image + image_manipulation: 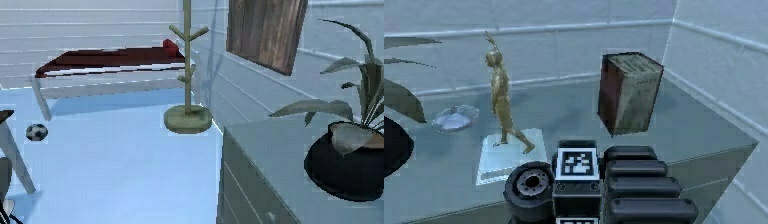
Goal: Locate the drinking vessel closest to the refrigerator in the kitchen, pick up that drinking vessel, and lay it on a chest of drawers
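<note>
A pale glassy rounded thing (454, 118), perhaps the drinking vessel, lies toward the far left edge of the chest of drawers (684, 150); if glass, it is probably light, stiff, slick and breakable, best taken across its body; the gripper (532, 190) is at the near edge, its state and load impossible to tell; a gilt statue (502, 95) stands just beside the vessel, in the way; a brown box (629, 92) stands further right.

You can't make out the end effector's (532, 190) far end, cut off at the bottom edge; the pale blob (454, 118) is too small to name.
</note>
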